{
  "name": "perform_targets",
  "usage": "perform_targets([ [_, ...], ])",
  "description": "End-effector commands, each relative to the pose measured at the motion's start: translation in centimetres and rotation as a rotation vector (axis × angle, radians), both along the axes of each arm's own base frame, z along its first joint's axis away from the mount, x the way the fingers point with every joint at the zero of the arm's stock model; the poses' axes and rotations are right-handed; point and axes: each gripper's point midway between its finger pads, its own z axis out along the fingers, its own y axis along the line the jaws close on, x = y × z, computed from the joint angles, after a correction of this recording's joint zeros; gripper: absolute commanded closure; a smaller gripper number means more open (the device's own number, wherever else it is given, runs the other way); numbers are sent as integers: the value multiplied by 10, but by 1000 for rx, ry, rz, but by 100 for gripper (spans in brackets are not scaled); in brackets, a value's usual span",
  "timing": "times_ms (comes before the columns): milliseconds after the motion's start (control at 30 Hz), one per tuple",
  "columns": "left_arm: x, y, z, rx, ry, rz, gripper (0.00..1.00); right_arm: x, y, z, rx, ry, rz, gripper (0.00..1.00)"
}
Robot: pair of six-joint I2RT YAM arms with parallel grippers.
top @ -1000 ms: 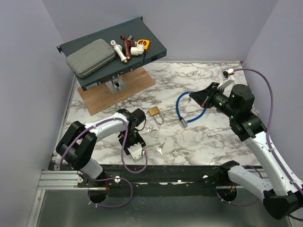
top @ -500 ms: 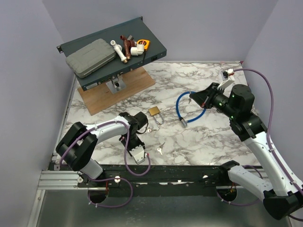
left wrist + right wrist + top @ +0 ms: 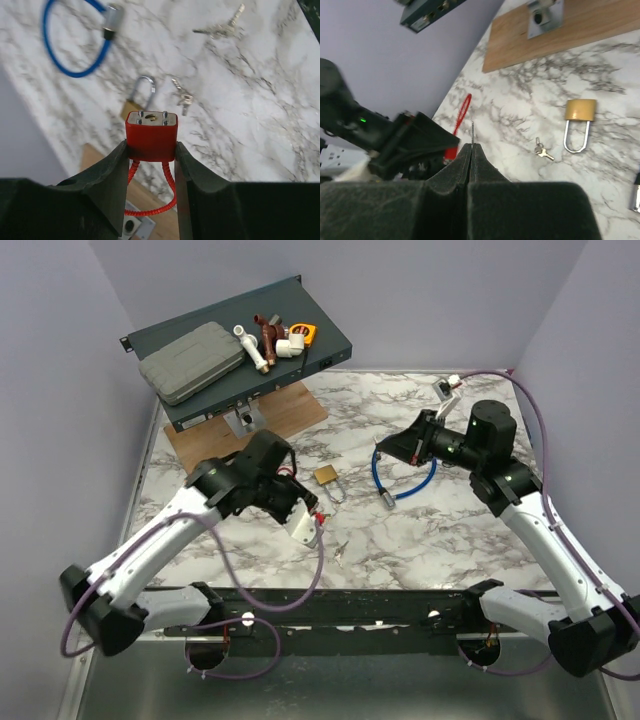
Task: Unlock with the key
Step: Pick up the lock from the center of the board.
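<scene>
Right wrist: fingers (image 3: 451,172) pinch the key (image 3: 472,133) (blade upward).

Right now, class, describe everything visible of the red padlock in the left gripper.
The red padlock has a small boxy red body, plastic-looking, and a silver metal end face with a keyhole and four pins. A ridged red cable loop forms its shackle at the opposite end. It is held above the marble table, clamped on both sides by the left gripper, keyhole facing out to one side of the gripper.
</scene>
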Motion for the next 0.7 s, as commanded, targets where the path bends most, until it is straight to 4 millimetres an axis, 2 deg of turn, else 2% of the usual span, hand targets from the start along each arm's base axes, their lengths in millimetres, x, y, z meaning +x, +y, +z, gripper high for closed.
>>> perform_targets([
  [0, -40, -7, 85, -308, -70, -57, 100, -33, 23, 19, 73, -58, 270, 99],
  [133, -57, -6, 129, -450, -206, -124, 100, -46, 26, 32, 78, -117, 357, 99],
  [367, -64, -7, 172, -512, -375, -190, 100, -69, 37, 29, 66, -140, 503, 99],
  [467, -63, -8, 181, -524, -407, -187, 100, -78, 42, 29, 57, -150, 563, 99],
  [567, -58, -7, 176, -489, -420, -179, 100, -84, 48, 25, 32, -144, 603, 99],
  [667, -44, -7, 171, -458, -443, -133, 100, -86, 54, 18, 0, -133, 625, 99],
])
